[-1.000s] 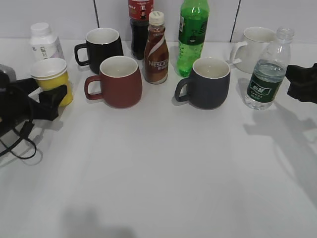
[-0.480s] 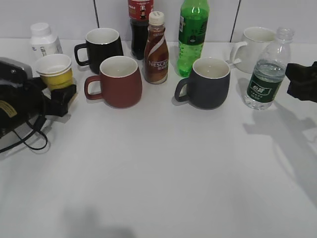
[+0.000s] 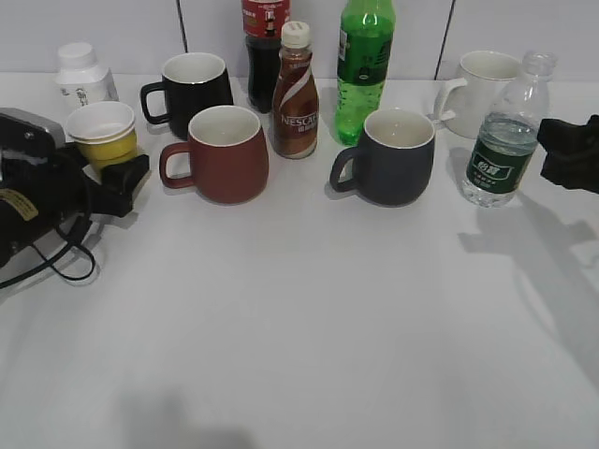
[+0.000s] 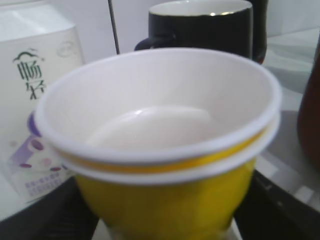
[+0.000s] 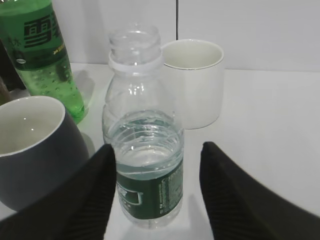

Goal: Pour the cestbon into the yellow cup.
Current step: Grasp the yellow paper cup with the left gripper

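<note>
On the left side of the table, the left gripper (image 3: 120, 178) has advanced over the last second toward the yellow cup (image 3: 103, 134) and now brackets its lower body. The cup has also shifted rearward and now stands upright just in front of the white bottle (image 3: 84, 73). In the left wrist view the cup (image 4: 165, 165) fills the frame with a dark finger (image 4: 277, 210) at each lower corner. Whether the pads press the wall cannot be told from this close view; the jaws appear spread about cup-wide. Judgement: the receiving vessel is nearly secured, not yet lifted.

The right gripper (image 3: 562, 150) has stayed just right of the cestbon (image 3: 503, 136), which stands upright and capless, about half full, between the dark grey mug (image 3: 393, 154) and the white mug (image 3: 482, 79). In the right wrist view the bottle (image 5: 142, 150) sits centred between the two fingers (image 5: 92, 200), a visible gap only on the right side. The jaws are wide apart and hold nothing. Judgement: closure on the label band is the next requirement before pouring.
</note>
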Controlling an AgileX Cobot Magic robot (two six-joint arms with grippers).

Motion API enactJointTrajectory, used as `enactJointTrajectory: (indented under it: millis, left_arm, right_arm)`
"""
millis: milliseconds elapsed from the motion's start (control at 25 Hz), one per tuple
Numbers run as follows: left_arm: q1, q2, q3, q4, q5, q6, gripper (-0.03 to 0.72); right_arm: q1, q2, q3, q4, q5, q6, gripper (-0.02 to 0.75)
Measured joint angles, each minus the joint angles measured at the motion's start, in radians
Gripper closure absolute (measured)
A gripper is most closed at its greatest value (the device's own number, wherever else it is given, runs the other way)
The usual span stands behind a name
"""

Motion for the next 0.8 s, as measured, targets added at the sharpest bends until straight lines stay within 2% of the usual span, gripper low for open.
enactJointTrajectory:
  millis: [200, 600, 800]
  left_arm:
    - [0.000, 0.030, -0.010, 0.010, -0.011, 0.000, 0.104]
    - [0.000, 0.030, -0.017, 0.025, -0.023, 0.000, 0.279]
    - [0.000, 0.030, -0.017, 0.027, -0.024, 0.000, 0.300]
  right_arm:
    - [0.000, 0.000, 0.000, 0.000, -0.001, 0.000, 0.332]
    - [0.000, 0.000, 0.000, -0.028, -0.002, 0.000, 0.332]
    - [0.000, 0.001, 0.000, -0.060, -0.001, 0.000, 0.333]
